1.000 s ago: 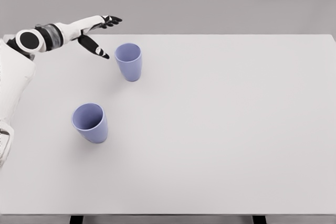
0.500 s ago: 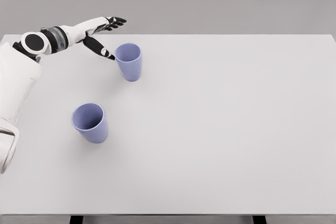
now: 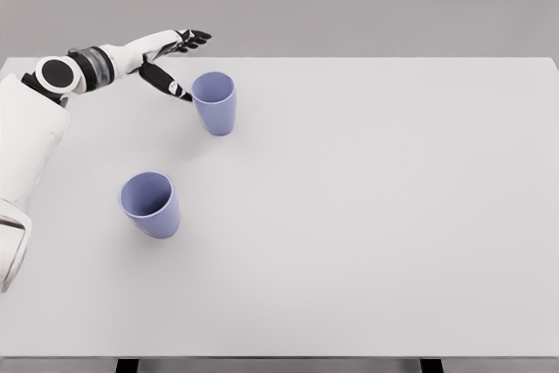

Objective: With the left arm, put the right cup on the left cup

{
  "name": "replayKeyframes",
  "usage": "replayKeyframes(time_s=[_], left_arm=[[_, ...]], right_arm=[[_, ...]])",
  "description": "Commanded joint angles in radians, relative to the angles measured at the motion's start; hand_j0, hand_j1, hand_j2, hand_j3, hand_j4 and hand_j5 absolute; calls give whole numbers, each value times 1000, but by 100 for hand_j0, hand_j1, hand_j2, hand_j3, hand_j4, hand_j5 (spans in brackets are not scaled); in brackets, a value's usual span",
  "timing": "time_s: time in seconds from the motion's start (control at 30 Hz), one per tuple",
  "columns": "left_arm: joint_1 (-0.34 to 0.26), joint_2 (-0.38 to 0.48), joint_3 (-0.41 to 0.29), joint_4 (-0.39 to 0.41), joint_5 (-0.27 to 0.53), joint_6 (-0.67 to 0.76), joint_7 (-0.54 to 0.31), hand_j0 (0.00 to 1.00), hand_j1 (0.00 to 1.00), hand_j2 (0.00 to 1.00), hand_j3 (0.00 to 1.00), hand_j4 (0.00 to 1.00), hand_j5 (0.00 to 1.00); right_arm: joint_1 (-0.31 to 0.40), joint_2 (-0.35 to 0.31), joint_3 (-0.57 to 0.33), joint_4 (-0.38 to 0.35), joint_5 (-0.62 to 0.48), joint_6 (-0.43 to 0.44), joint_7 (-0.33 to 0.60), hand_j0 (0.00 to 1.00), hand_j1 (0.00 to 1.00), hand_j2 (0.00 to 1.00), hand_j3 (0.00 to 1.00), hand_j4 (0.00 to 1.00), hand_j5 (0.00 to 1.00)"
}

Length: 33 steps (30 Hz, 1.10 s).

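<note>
Head view is showing a pale grey worktop with two cups on it and one arm at work. The left arm is entering from the 9 o'clock edge and reaching toward 11 o'clock, where the left hand is sitting open: fingers extended past the worktop's far edge, thumb angled down toward the nearer cup's rim, nothing held. The thumb tip is lying just beside that rim; whether it is touching cannot be told.

The left cup is standing at about 8 o'clock of the worktop's centre, upright, mouth open toward the camera, well apart from the hand. The right cup is standing at about 11 o'clock, near the far edge, upright and free.

Judgement: the step in hand is the approach to the right cup; the grasp is not yet made. The next move is calling for the fingers to wrap the cup's wall and close, then a lift clear of the worktop, a carry toward 7 o'clock, and a lowering onto the left cup.

Both cups are reading as identical: lavender-blue, smooth, tapering to a narrower base, empty, without handles. The taper suggests they would nest.
</note>
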Motion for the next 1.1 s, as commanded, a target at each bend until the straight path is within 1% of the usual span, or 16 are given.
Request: replayKeyframes(time_s=[0.0,0.1,0.27,0.3,0.5,0.63,0.7,0.73,0.77,0.8,0.83,0.87,0.9,0.93,1.0,1.07], left_arm=[[0,1,2,-9,10,-1,0,100,100,100,100,100,100],[8,7,2,-32,18,-4,0,100,100,100,100,100,100],[12,18,2,-42,22,-4,0,100,100,100,100,100,100],[32,38,2,-74,44,-4,0,100,100,100,100,100,100],[37,64,2,-72,50,4,0,100,100,100,100,100,100],[40,91,2,-106,62,-4,0,100,100,100,100,100,100],[69,125,-2,-161,100,-4,0,100,100,100,100,100,100],[89,139,-4,-203,118,-4,0,100,100,100,100,100,100],[89,139,-4,-203,118,-4,0,100,100,100,100,100,100],[117,173,-12,-276,159,-4,0,100,100,100,100,100,100],[117,173,-12,-276,159,-4,0,100,100,100,100,100,100],[123,183,-25,-304,174,-4,0,100,100,100,100,100,100],[127,212,-85,-346,241,-4,0,100,100,100,100,100,100],[127,220,-108,-358,266,-4,0,100,100,100,100,100,100],[126,231,-134,-362,286,-1,0,100,100,100,100,100,100],[127,226,-144,-362,286,4,0,100,100,100,100,100,100]], right_arm=[[0,0,0,1,1,0,0,100,100,100,100,100,100],[0,0,0,1,-1,0,0,100,100,100,100,100,100],[0,0,0,0,-1,0,0,100,100,100,100,100,100],[0,0,0,1,-1,0,1,100,100,100,100,100,100],[0,0,-1,0,-1,0,0,100,100,100,100,100,100],[0,0,0,1,-1,0,0,100,100,100,100,100,100],[0,0,0,0,-1,0,0,100,100,100,100,100,100],[0,0,0,0,-1,0,0,100,100,100,100,100,100],[0,0,0,0,-1,0,0,100,100,100,100,100,100],[0,0,-1,0,-1,0,0,100,100,100,100,100,100],[0,0,-2,0,-1,0,0,100,100,100,100,100,100],[0,0,0,1,-1,0,0,100,100,100,100,100,100],[0,0,0,0,-1,0,0,100,100,100,100,100,100],[0,0,0,0,-1,0,0,100,100,100,100,100,100],[0,0,0,1,-1,0,0,100,100,100,100,100,100],[0,0,0,1,-1,0,0,100,100,100,100,100,100]])
